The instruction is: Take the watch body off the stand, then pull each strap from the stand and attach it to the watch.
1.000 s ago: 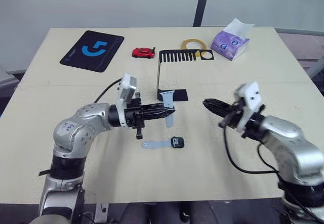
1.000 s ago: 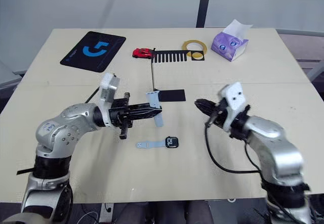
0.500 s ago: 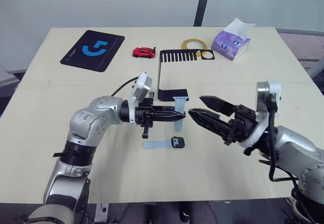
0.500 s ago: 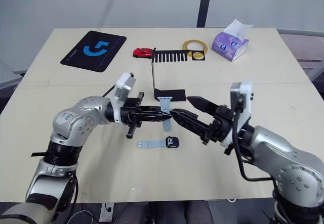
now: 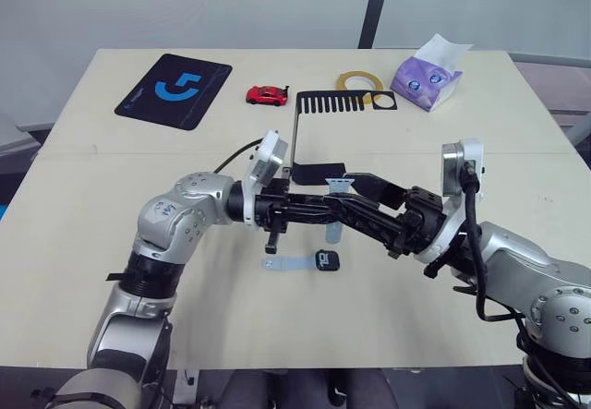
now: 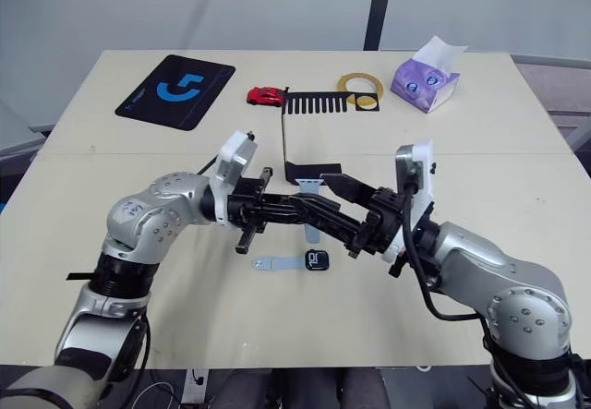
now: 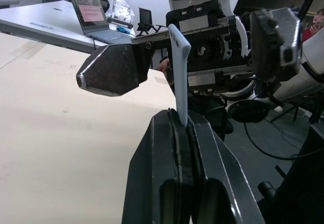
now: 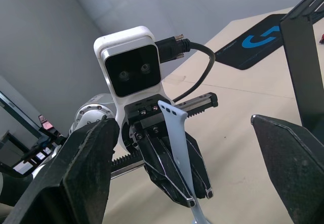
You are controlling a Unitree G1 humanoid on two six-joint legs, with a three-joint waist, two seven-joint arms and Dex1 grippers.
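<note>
We see the left gripper point(image 7: 177, 125) pinching one pale strap point(image 7: 179, 67) above the table point(image 5: 83, 197), the right gripper point(image 8: 185, 148) spread wide around that strap, while the watch body point(image 5: 328, 260) with the other strap point(image 5: 286, 264) lies flat just before the stand point(image 5: 314, 171).

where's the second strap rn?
The second strap is pinched in the left claw above mid-table, in front of the stand, with the open right claw around it. The watch body lies just below.
</note>
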